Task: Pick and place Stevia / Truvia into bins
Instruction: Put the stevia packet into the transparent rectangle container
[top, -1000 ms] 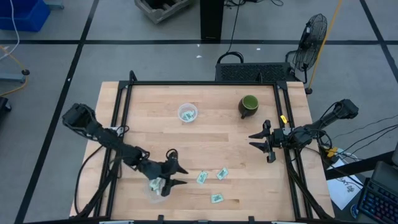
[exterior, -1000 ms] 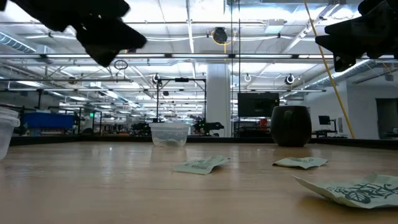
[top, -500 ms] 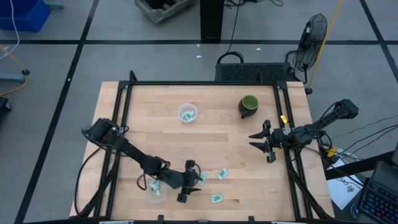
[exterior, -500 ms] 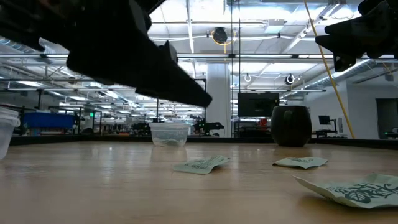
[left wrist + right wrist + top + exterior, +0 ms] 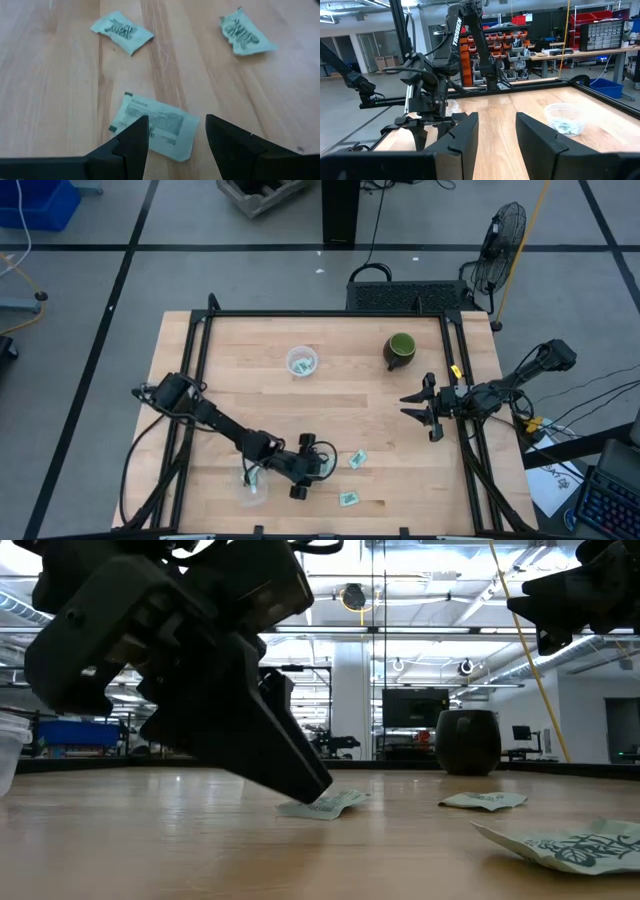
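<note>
My left gripper [image 5: 320, 467] is open and low over the table near its near edge. Its fingers stand on either side of one green-and-white sachet [image 5: 156, 124] lying flat on the wood. In the low view the left gripper [image 5: 300, 775] reaches down beside that sachet [image 5: 325, 805]. Two more sachets [image 5: 357, 459] [image 5: 348, 499] lie flat to its right. The round clear cup [image 5: 252, 485] stands just left of the gripper with sachets inside. The oval clear tub [image 5: 301, 362] stands farther back. My right gripper [image 5: 415, 407] waits open in the air at the table's right side. My left gripper comes at the sachet slanting down from the table's left, with its open fingertips [image 5: 134, 135] at the sachet's two short ends. I cannot tell whether they touch the paper. The sachet lies flat on the table.
A dark green mug [image 5: 400, 350] stands toward the far right. A black frame rail [image 5: 190, 360] runs along the table's left, far and right sides. Bare wood [image 5: 330, 405] lies between the two arms.
My left gripper has moved from above the round cup toward the table's right, along the near edge, and has come down to the nearest sachet. It has stayed open. The sachets on the table have kept their places.
</note>
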### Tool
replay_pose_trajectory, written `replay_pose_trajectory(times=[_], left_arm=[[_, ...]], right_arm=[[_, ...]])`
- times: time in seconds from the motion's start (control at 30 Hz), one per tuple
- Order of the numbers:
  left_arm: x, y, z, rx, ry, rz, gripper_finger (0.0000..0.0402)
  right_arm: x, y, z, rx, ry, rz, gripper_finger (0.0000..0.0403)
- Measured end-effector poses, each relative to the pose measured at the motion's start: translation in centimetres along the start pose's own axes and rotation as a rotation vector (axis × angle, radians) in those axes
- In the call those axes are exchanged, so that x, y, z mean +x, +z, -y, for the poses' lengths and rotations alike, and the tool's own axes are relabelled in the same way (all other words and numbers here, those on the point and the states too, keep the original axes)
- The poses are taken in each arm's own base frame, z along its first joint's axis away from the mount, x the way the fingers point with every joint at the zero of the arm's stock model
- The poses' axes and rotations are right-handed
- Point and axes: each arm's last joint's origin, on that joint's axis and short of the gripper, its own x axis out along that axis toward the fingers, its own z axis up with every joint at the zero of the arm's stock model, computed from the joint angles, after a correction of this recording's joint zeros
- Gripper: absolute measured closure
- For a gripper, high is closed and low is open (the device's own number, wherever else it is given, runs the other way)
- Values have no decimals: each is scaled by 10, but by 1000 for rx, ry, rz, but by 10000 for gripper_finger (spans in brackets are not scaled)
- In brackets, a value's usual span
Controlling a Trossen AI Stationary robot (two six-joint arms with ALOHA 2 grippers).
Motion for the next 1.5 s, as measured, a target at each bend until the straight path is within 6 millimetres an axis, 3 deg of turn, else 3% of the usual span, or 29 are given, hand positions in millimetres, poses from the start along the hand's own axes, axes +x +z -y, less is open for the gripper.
replay_pose_trajectory(times=[0.7,1.17,1.5], left_arm=[[15,-11,-6,-60,7,-32,204],[16,-12,-7,-60,13,-28,346],[-5,1,-5,-31,-35,-41,396]], right_arm=[[0,0,0,0,0,1,280],[0,0,0,0,0,0,279],[0,0,0,0,0,1,279]])
